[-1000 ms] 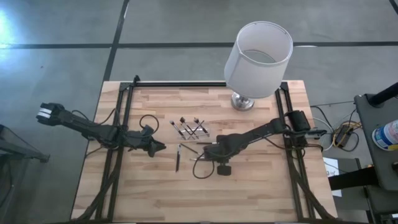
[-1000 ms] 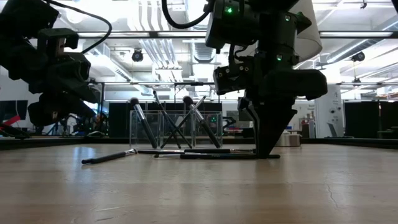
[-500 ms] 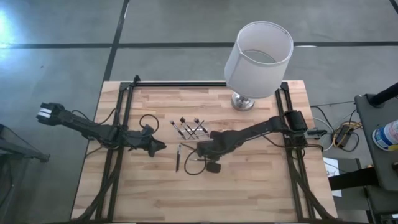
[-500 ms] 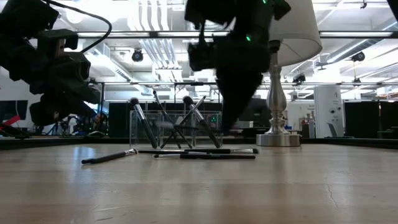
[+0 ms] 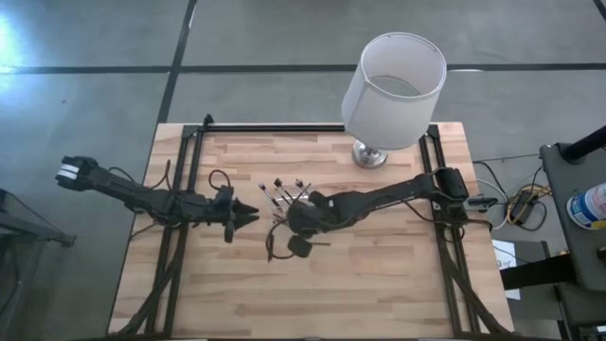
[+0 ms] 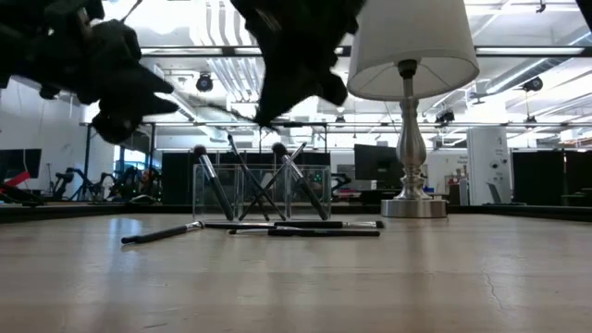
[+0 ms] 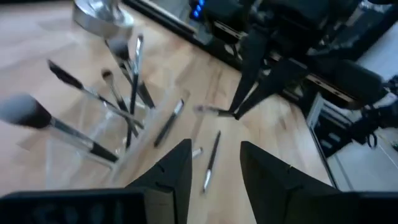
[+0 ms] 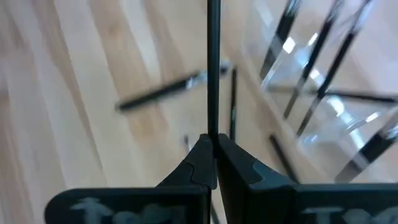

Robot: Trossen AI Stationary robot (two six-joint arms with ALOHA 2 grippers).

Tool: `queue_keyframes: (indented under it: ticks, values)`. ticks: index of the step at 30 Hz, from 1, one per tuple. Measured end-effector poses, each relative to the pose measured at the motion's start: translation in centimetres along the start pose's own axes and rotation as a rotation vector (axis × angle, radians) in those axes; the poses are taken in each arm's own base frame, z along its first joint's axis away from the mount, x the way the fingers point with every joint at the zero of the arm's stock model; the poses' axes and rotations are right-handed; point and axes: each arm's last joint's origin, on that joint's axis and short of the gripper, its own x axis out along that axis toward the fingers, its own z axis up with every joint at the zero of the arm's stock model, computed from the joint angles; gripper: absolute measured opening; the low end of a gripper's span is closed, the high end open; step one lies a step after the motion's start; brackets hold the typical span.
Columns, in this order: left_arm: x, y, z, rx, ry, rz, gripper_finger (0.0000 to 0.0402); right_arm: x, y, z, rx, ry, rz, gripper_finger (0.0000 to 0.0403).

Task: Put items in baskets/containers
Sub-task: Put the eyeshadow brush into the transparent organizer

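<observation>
My right gripper [image 8: 212,152] is clenched on a brush [image 8: 213,62], its shaft running straight out ahead. The tray [image 5: 289,195] sits just at 12 o'clock of that gripper in the high view; my left gripper [image 5: 248,218] waits half-spread at 9 o'clock.

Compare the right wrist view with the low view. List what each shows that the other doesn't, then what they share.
Only the right wrist view: the right gripper shut on a thin dark brush handle, seen close up.
Only the low view: the lamp, the left gripper hanging above the table, and the room behind.
Both: the clear container with brushes standing in it, and loose brushes lying on the wooden table beside it.
</observation>
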Motion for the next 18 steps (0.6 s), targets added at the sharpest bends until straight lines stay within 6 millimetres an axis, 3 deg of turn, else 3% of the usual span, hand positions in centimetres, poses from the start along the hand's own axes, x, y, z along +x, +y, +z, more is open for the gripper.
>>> queue_keyframes:
  ticks: [6, 18]
  values:
    - [-0.1, -0.2, 1.1, -0.064, -0.126, 0.087, 0.0128, -0.9, 0.3, 1.5, 0.066, -0.11, -0.04, 0.0008]
    - [-0.3, -0.6, 2.5, -0.139, -0.281, 0.047, 0.0128, -0.9, 0.8, 2.4, 0.175, -0.23, 0.016, 0.0008]
